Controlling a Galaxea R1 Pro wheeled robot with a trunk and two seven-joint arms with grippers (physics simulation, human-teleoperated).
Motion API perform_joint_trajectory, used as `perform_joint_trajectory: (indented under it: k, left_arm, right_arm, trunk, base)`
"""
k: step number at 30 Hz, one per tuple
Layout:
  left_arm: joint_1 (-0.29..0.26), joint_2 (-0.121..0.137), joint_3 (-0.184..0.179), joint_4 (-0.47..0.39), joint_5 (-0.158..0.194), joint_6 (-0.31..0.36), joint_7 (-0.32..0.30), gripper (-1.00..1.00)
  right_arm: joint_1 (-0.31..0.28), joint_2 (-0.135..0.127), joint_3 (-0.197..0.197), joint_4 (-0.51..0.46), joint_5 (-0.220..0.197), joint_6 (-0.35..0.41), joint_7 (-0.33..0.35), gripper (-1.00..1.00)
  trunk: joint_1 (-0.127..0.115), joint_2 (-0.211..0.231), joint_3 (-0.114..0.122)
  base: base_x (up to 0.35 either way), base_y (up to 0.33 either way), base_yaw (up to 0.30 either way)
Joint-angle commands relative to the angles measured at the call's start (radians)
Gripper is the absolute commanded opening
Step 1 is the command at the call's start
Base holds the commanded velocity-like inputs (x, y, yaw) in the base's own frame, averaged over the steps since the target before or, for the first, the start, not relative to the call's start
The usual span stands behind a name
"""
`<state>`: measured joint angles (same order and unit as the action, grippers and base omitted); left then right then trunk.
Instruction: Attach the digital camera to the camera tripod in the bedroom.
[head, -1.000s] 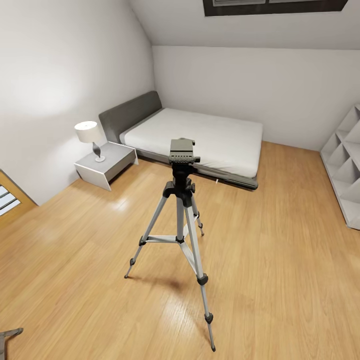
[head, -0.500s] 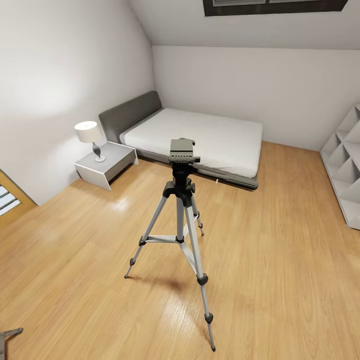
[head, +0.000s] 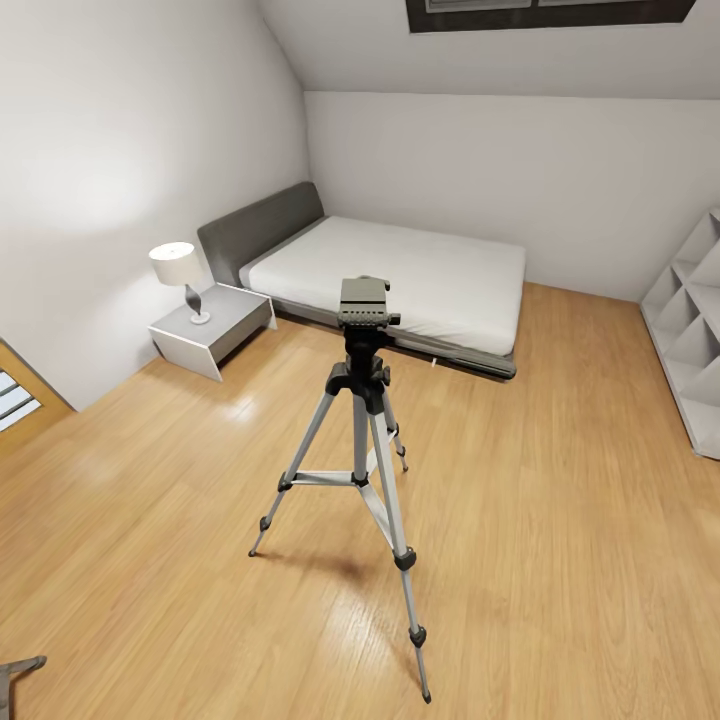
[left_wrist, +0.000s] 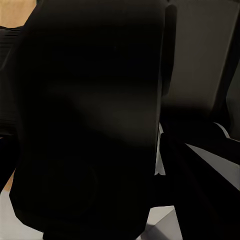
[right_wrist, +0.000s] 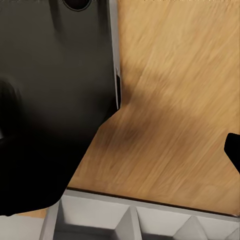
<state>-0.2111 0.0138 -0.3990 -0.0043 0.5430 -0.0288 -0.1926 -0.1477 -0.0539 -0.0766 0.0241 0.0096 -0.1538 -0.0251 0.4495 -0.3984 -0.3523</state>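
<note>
I look across a light wood floor (head: 560, 520) to a low grey bed (head: 400, 270) against white walls (head: 120, 150). A white nightstand (head: 215, 325) with a lamp (head: 178, 268) stands beside its headboard, white shelves (head: 695, 330) off its far side, a dark-framed skylight (head: 545, 12) above it.

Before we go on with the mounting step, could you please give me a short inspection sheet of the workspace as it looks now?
Surface: light wood floor, bare around the stand.
Job's things: tripod upright in the middle of the room, three legs spread, head plate on top with nothing mounted. A large black object sits close against the left wrist camera; too dark to identify.
Clutter: nothing seen.
Grippers: a dark part fills one side of the right wrist view; fingers of either arm cannot be judged.
Cables: nothing seen.
Surroundings: low bed behind the tripod, bedside table with a lamp, white shelf unit, skylight.
</note>
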Motion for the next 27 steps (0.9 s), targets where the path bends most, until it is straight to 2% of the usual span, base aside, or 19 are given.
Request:
perform_joint_trajectory:
  k: [1, 3, 7, 8, 11, 14, 17, 24, 27]
  left_arm:
    - [-0.001, 0.000, -0.009, 0.001, 0.008, -0.003, -0.005, -1.00]
    - [-0.001, 0.000, -0.009, 0.001, 0.008, -0.003, -0.005, -1.00]
    - [-0.001, 0.000, -0.009, 0.001, 0.008, -0.003, -0.005, -1.00]
    - [-0.001, 0.000, -0.009, 0.001, 0.008, -0.003, -0.005, -1.00]
    - [-0.001, 0.001, -0.009, 0.001, 0.008, -0.003, -0.005, -1.00]
    - [-0.001, 0.001, -0.009, 0.001, 0.009, -0.003, -0.005, -1.00]
    - [-0.001, 0.001, -0.008, 0.001, 0.009, -0.003, -0.005, -1.00]
    - [-0.001, 0.001, -0.008, 0.001, 0.009, -0.003, -0.005, -1.00]
    - [-0.001, 0.001, -0.008, 0.001, 0.009, -0.003, -0.005, -1.00]
  right_arm:
    - [-0.001, -0.001, -0.007, 0.002, 0.001, -0.007, -0.001, 1.00]
    - [-0.001, -0.005, -0.008, -0.010, 0.007, -0.006, 0.000, 1.00]
    - [-0.002, -0.022, -0.009, -0.156, 0.048, 0.024, 0.001, 1.00]
    - [-0.001, -0.035, -0.015, -0.441, 0.076, 0.208, 0.001, 1.00]
    - [0.001, -0.042, -0.017, -0.631, 0.086, 0.349, 0.000, 1.00]
    - [-0.001, -0.042, -0.015, -0.750, 0.090, 0.433, 0.004, 1.00]
    - [-0.027, -0.040, -0.014, -0.787, 0.090, 0.469, 0.001, 1.00]
    - [-0.173, -0.036, -0.014, -0.809, 0.080, 0.531, -0.002, 1.00]
    - [-0.207, -0.035, -0.012, -0.827, 0.085, 0.559, 0.006, 1.00]
  trunk:
    - [0.000, -0.002, -0.001]
    - [0.000, -0.002, -0.001]
    - [0.000, -0.002, -0.001]
    - [0.000, -0.002, -0.001]
    - [0.000, -0.002, -0.001]
    - [0.000, -0.002, -0.001]
    - [0.000, -0.002, -0.001]
    - [0.000, -0.002, -0.001]
    - [0.000, -0.002, -0.001]
  base:
    - [0.000, 0.000, 0.000]
    - [0.000, 0.000, 0.000]
    - [0.000, 0.000, 0.000]
    - [0.000, 0.000, 0.000]
    - [0.000, 0.000, 0.000]
    - [0.000, 0.000, 0.000]
    - [0.000, 0.000, 0.000]
    - [0.000, 0.000, 0.000]
    - [0.000, 0.000, 0.000]
